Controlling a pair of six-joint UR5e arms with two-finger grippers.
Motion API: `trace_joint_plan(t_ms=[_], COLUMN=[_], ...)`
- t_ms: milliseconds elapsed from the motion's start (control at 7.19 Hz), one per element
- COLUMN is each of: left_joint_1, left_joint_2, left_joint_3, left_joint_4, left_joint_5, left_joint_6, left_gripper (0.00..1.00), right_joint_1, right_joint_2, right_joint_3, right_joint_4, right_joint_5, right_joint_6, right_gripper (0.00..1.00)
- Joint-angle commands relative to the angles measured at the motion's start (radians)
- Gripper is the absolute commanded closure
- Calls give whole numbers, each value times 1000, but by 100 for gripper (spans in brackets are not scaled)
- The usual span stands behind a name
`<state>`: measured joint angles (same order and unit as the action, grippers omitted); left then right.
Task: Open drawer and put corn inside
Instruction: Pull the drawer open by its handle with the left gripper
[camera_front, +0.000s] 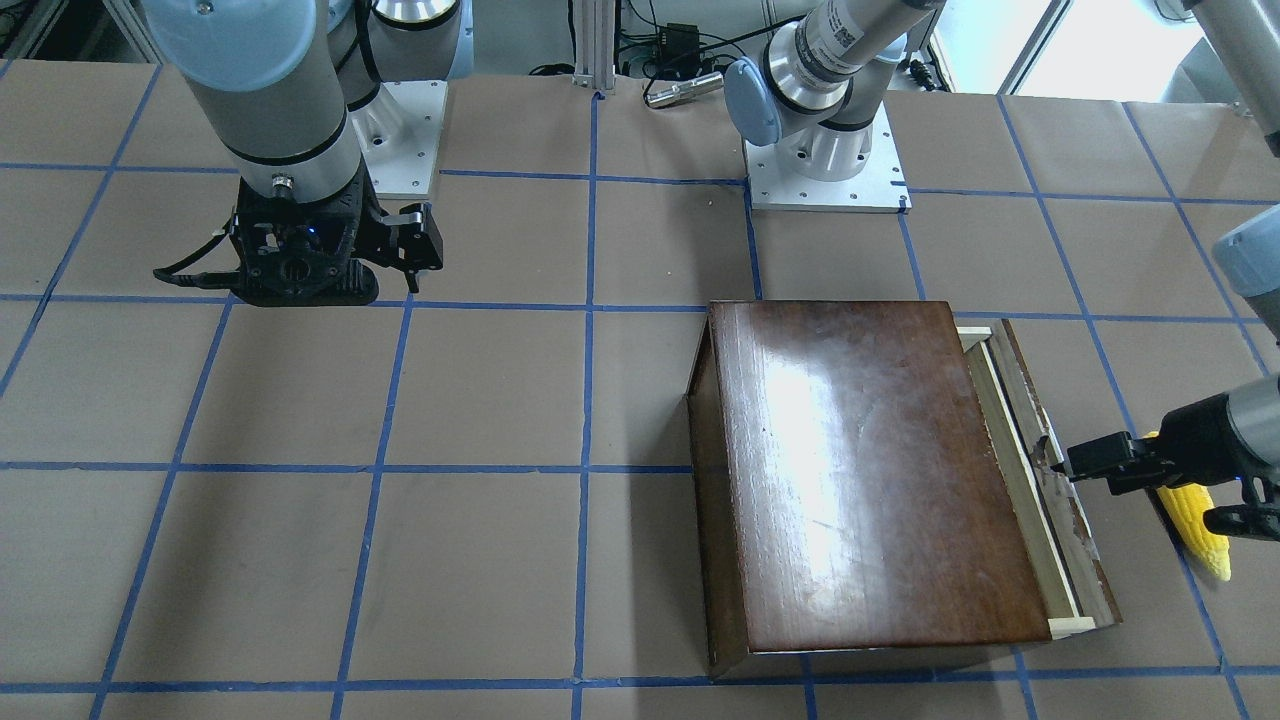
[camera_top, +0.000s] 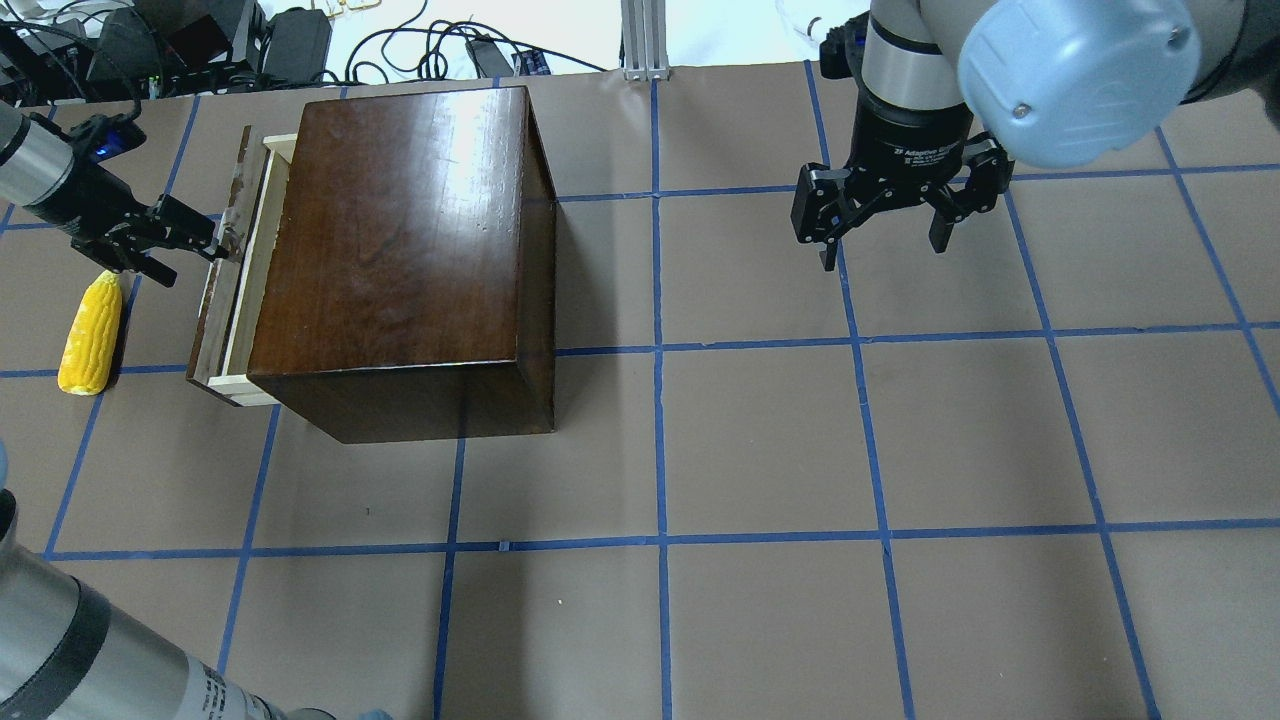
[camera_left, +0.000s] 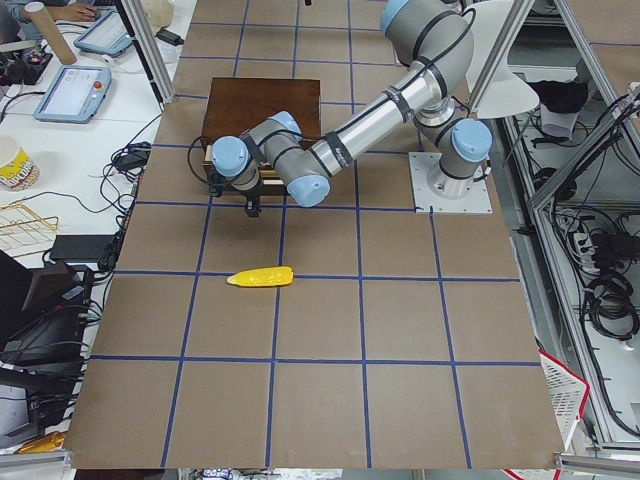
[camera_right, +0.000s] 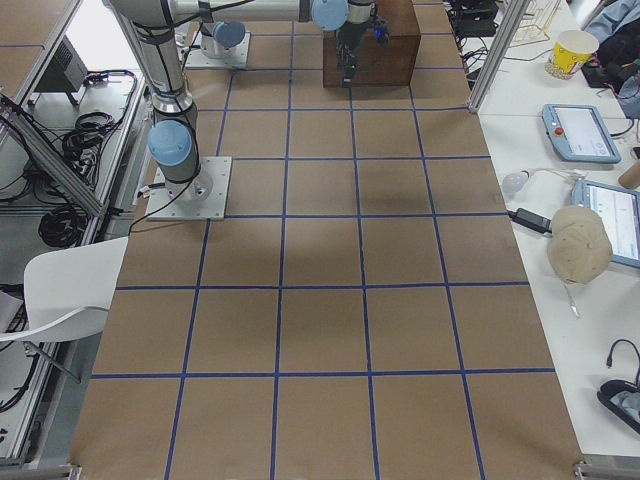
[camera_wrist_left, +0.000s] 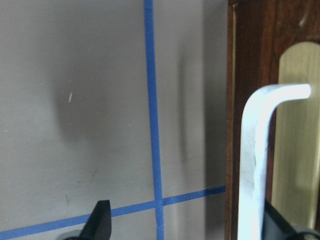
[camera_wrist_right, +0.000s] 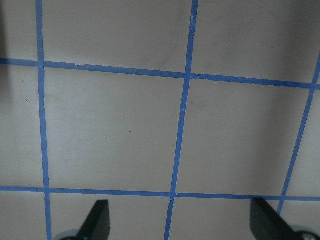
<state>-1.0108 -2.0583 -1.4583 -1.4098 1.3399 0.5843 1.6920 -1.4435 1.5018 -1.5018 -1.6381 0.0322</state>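
The glossy dark-brown box (camera_top: 400, 230) stands on the table's left part and also shows in the front view (camera_front: 870, 470). Its drawer (camera_top: 232, 300) is pulled out a little, showing a strip of pale wood behind the worn front panel (camera_front: 1065, 510). My left gripper (camera_top: 190, 258) is open at the front panel, with one finger by the metal pull (camera_wrist_left: 255, 150) and the other out over the table. The yellow corn (camera_top: 90, 320) lies on the table just beside this gripper, apart from the drawer. My right gripper (camera_top: 885, 255) is open and empty, above the table to the right of the box.
The table is brown paper with a blue tape grid. The two arm bases (camera_front: 825, 170) stand at the robot's edge. Cables and gear (camera_top: 300, 40) lie beyond the far edge. An operator desk with tablets (camera_left: 70, 90) runs along the table's far side.
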Motion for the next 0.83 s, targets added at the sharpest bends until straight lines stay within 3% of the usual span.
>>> trace_joint_plan(t_ms=[0,695], left_joint_1=[1,9], left_joint_2=[0,-13], left_joint_3=[15,24], left_joint_4=[0,28], left_joint_5=[5,38], left_joint_6=[0,63], left_gripper=[0,0], right_joint_1=[0,0], right_joint_2=[0,0], right_joint_3=[0,0], right_joint_4=[0,0], right_joint_5=[0,0], right_joint_6=[0,0], right_gripper=[0,0])
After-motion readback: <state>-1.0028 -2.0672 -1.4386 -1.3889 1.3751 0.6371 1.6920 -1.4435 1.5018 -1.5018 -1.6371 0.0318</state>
